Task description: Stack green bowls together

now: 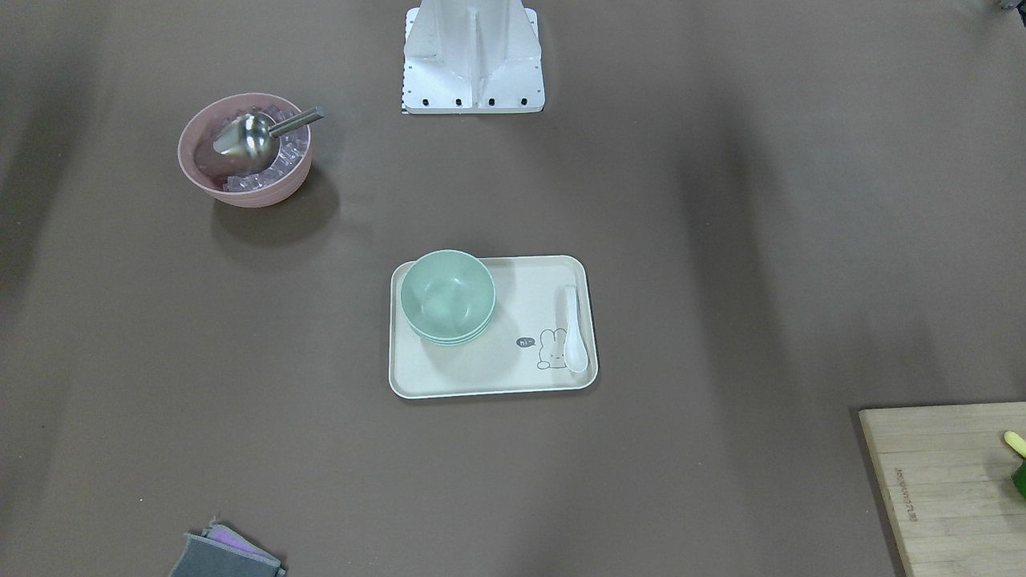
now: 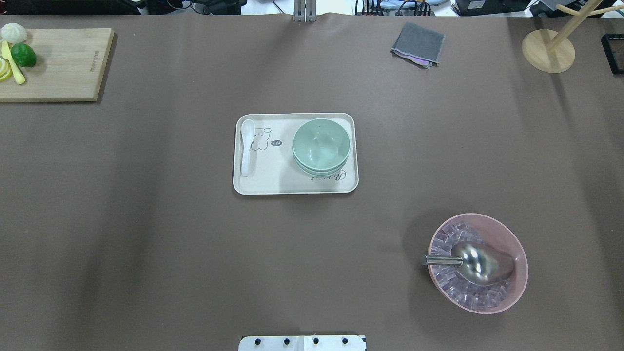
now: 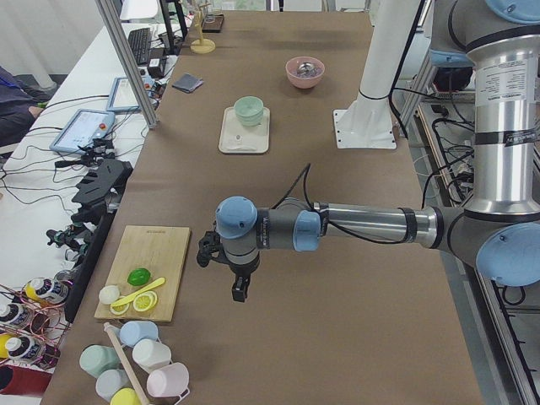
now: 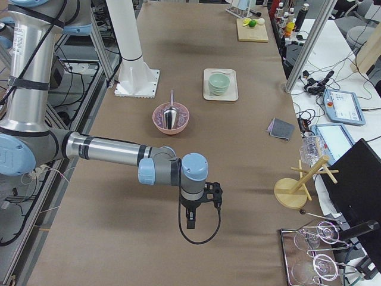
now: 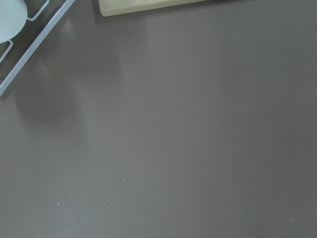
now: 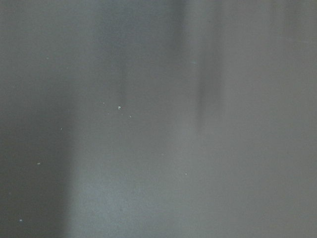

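Overhead exterior: spoon (image 2: 247,146) nr green bowls (image 2: 321,145) (same tray (image 2: 275,171)).

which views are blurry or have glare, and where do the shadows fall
Right wrist view: soft, out of focus, only the table with vague dark streaks. Left wrist view: sharper, wooden board edge clear. Overhead view: glare on the metal scoop, sheen inside the green bowls, pink bowl shadowing toward the view's left. Front-facing view: broad soft dark bands across the table.

even overhead light, blurry right wrist view
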